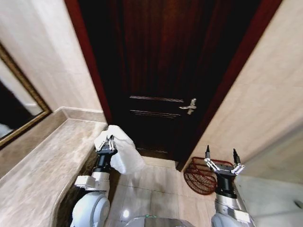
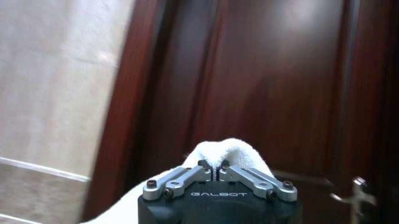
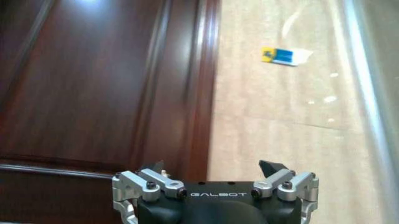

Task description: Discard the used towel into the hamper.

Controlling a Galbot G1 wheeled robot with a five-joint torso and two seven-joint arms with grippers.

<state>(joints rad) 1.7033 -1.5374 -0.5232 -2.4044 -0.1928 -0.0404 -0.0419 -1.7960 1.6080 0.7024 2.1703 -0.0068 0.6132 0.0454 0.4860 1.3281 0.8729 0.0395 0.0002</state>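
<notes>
Ahead, the door (image 1: 156,80) stood shut, with the hamper (image 1: 201,176) on the floor by its right jamb, partly behind the right gripper (image 1: 221,157), which hung spread and empty. The left gripper (image 1: 108,142) was clamped on the towel (image 1: 124,151), well left of the hamper. Much of the cloth drooped loose below the pinch, so a release short of the rim would probably drop it onto the tiles.
</notes>
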